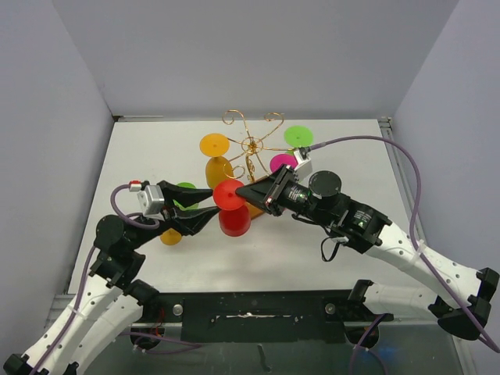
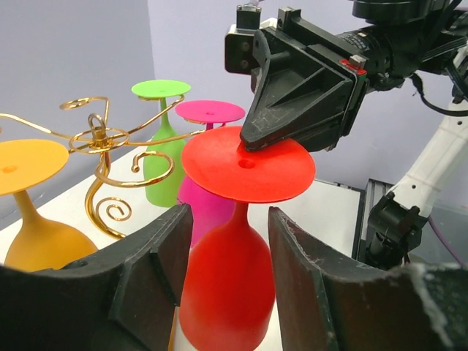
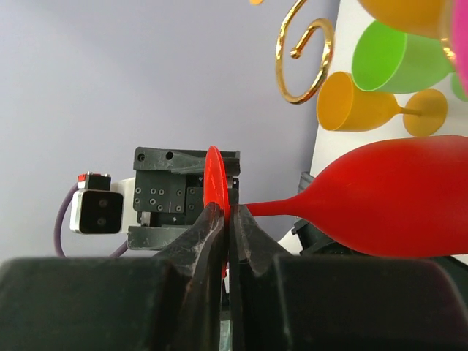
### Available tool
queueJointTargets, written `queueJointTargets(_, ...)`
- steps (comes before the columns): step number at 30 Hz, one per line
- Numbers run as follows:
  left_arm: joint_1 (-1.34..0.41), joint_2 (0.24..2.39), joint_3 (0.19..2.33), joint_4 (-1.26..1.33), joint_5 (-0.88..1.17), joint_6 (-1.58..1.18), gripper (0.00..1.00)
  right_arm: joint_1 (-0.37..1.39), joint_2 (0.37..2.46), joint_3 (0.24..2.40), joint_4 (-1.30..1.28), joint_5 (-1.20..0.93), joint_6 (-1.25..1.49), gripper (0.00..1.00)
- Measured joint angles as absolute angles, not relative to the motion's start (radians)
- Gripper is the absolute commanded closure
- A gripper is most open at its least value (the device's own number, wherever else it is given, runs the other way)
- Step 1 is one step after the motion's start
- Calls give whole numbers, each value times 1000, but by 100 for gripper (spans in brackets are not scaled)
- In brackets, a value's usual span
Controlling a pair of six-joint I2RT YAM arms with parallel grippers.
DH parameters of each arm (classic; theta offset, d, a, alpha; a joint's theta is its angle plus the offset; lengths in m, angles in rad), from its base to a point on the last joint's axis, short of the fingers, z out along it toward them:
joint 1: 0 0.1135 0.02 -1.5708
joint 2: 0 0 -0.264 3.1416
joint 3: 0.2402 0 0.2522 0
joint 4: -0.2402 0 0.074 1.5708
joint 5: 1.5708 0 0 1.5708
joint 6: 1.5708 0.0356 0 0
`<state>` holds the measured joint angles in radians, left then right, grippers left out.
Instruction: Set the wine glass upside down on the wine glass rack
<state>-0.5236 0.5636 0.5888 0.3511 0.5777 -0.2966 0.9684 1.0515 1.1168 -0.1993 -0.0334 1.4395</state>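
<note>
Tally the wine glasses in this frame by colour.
Red glass: 1
Orange glasses: 2
Green glasses: 2
Magenta glass: 1
Total: 6

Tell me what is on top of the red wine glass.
The right gripper pinches the upturned foot of the red wine glass at its edge. The pinched patch is covered.
</note>
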Motion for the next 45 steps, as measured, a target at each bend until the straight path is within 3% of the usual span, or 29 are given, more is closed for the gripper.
queueJointTargets(20,-524,493,589,187,374,-272,51,945,1038,1188,-342,192,1501,100)
queueJointTargets(45,-524,429,589,134,117,-221,45,850,1129,1189,-275,208,1523,100)
